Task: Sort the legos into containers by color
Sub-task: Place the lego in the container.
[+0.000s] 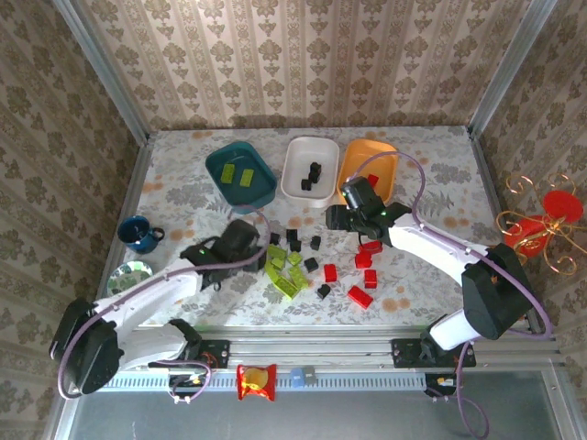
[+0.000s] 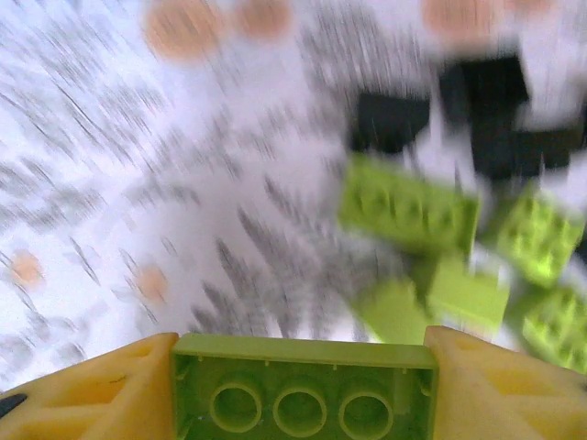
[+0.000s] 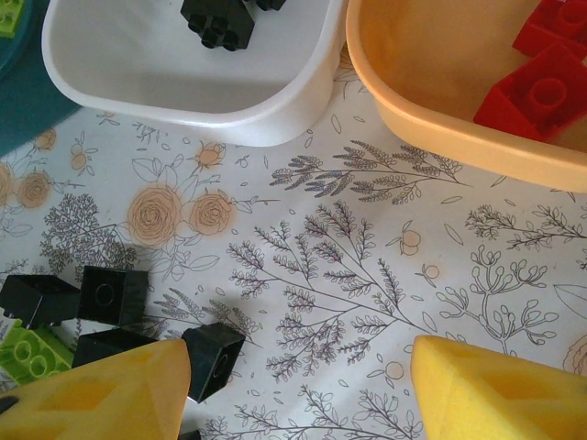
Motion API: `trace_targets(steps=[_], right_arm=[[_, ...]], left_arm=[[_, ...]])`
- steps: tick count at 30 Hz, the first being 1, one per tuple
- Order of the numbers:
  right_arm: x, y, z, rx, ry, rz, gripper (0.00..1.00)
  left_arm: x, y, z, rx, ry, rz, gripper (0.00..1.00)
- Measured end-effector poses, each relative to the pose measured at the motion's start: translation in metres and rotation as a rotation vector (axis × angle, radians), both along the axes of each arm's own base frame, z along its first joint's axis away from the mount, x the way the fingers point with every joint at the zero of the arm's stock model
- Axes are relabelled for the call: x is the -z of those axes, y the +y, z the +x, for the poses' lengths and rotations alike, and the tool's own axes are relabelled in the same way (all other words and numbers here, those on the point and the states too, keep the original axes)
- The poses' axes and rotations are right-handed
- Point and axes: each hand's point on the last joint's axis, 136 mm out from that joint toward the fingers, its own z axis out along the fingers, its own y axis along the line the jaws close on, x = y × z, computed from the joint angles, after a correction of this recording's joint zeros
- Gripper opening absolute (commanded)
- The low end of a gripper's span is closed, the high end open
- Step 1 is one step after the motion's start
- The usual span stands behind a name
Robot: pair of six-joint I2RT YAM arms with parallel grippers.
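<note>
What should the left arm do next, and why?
Probably lift and carry toward the teal tray. The left jaws stand closed against both ends of a lime-green brick, and that tray already holds green bricks, so it looks like the right place for this one.

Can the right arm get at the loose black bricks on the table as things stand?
Probably yes: the right gripper hangs open and empty above the table, with the black bricks lying uncovered close beside it.
</note>
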Motion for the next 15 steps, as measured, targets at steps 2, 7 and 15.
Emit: trace_targets(steps=[2,7,15], right_arm=[[0.0,0.0,0.0,0.004,0.001,0.003,0.66],[0.0,-0.001,0.0,0.015,0.004,0.01,0.66],[0.006,-0.005,-0.007,0.016,0.018,0.002,0.66]], left_arm=[[-0.026,0.003,0.029,-0.052,-0.068,-0.039,0.58],[-0.074,0.007,0.11,-0.157,-0.203,-0.092,0.59],[-0.049,0.025,0.222,-0.281,-0.178,-0.059,0.61]])
